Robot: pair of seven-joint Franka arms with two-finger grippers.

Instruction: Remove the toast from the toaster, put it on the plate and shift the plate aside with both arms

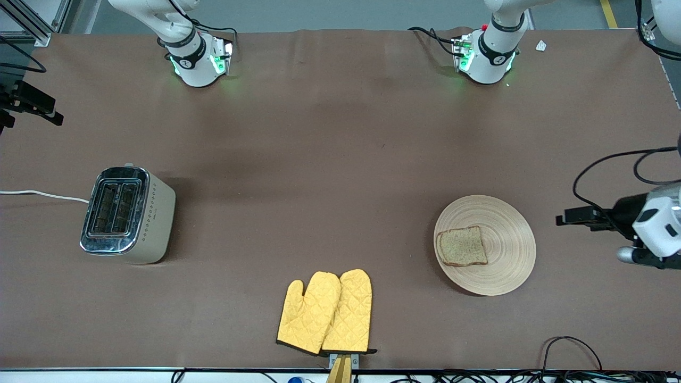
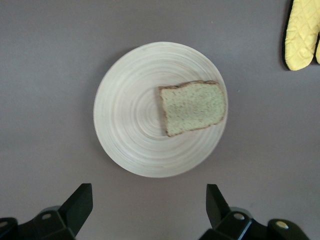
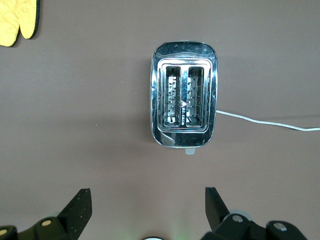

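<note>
the left gripper (image 2: 149,207) hangs wide open above the table beside the plate (image 1: 508,242), the right gripper (image 3: 145,210) open over the empty toaster (image 1: 127,215). the toast (image 1: 462,246) sits off-centre, so i'd grip opposite rims evenly and slide slowly.

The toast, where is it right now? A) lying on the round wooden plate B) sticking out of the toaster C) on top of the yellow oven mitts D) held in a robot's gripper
A: the toast lies flat on the plate, off-centre toward its rim, while both slots of the toaster are empty.
</note>
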